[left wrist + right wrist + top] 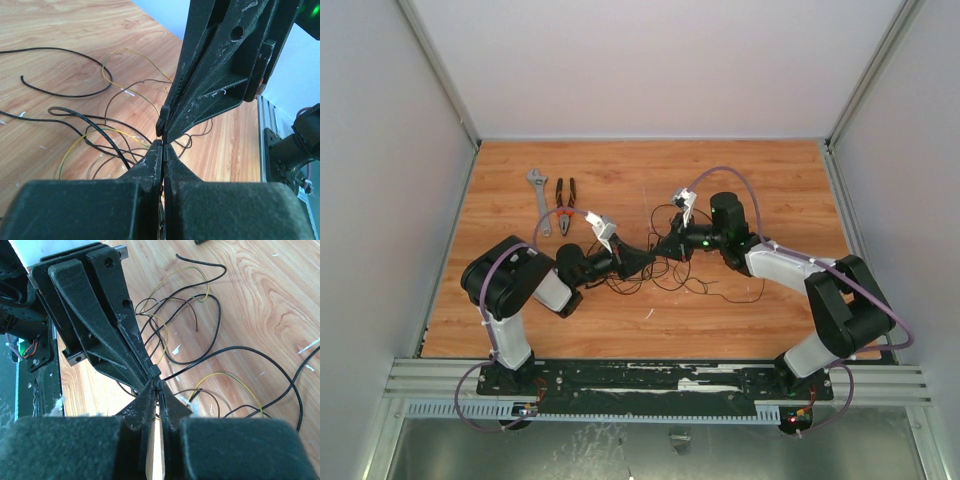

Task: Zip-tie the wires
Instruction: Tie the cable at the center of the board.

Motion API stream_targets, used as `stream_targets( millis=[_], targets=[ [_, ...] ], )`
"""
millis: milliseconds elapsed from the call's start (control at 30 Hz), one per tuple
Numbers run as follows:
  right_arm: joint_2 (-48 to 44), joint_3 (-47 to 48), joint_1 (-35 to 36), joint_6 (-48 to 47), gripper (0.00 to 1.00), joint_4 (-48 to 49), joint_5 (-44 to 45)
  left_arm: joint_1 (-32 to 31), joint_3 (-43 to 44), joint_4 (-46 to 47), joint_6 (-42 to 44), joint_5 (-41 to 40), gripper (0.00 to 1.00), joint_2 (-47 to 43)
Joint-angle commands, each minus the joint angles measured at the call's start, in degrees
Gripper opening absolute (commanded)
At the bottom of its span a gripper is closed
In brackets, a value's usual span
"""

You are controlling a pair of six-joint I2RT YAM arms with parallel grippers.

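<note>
My two grippers meet tip to tip over the middle of the table. The left gripper [648, 256] [163, 143] is shut, with a thin black strip pinched at its tips. Facing it, the right gripper [665, 248] [157, 383] is shut too. The small square head of the zip tie [161, 123] [156, 371] sits right between the two sets of tips; the rest of the strip is hidden by the fingers. The wires [672, 272] [100, 131] [200, 335], thin black and yellow loops, lie loose on the wood under and around both grippers.
Orange-handled pliers [565, 204] and a grey wrench [538, 194] lie at the back left of the wooden table [780, 180]. Small white flecks dot the wood. Grey walls close in the table on three sides.
</note>
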Motion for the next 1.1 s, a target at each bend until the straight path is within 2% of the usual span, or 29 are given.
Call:
stream_targets(
  millis=[0, 133, 233, 267, 333, 500, 733, 933, 1067],
  targets=[
    [-2.71, 0.64, -0.04, -0.21, 0.10, 1.09, -0.75, -0.60, 0.84, 18.73, 0.51, 0.19, 0.00, 0.20],
    [-6.44, -2.64, -0.93, -0.14, 0.36, 2.70, -0.80, -0.55, 0.83, 18.71, 0.48, -0.13, 0.00, 0.10],
    [-8.63, -4.84, -1.28, -1.04, 0.48, 2.94, -0.12, -0.58, 0.68, 18.72, 0.63, -0.23, 0.00, -0.17],
    [-9.05, -5.59, -1.51, -1.18, 0.49, 3.04, -0.11, -0.60, 0.62, 18.75, 0.73, -0.38, 0.00, -0.27],
    [-9.94, -7.76, -2.54, -0.37, 0.50, 4.83, -0.83, -0.53, 0.45, 18.75, 0.75, -0.43, 0.00, -0.63],
    [-10.52, -15.18, -4.58, 6.84, 0.51, 22.28, -5.56, -0.52, 0.12, 18.71, 0.63, -0.14, 0.00, -1.46],
    [-7.33, -20.26, -4.60, 14.79, 0.54, 44.79, -7.46, -0.56, 0.21, 18.74, -0.21, 0.57, 0.00, -2.07],
    [0.48, -20.33, -4.65, 20.68, 0.54, 56.82, -7.37, -0.62, 0.25, 18.71, -0.67, 0.96, 0.00, -2.37],
    [6.75, -20.05, -4.58, 27.42, 0.48, 67.70, -6.50, -0.60, 0.26, 18.75, -0.80, 0.97, 0.00, -2.28]
  ],
)
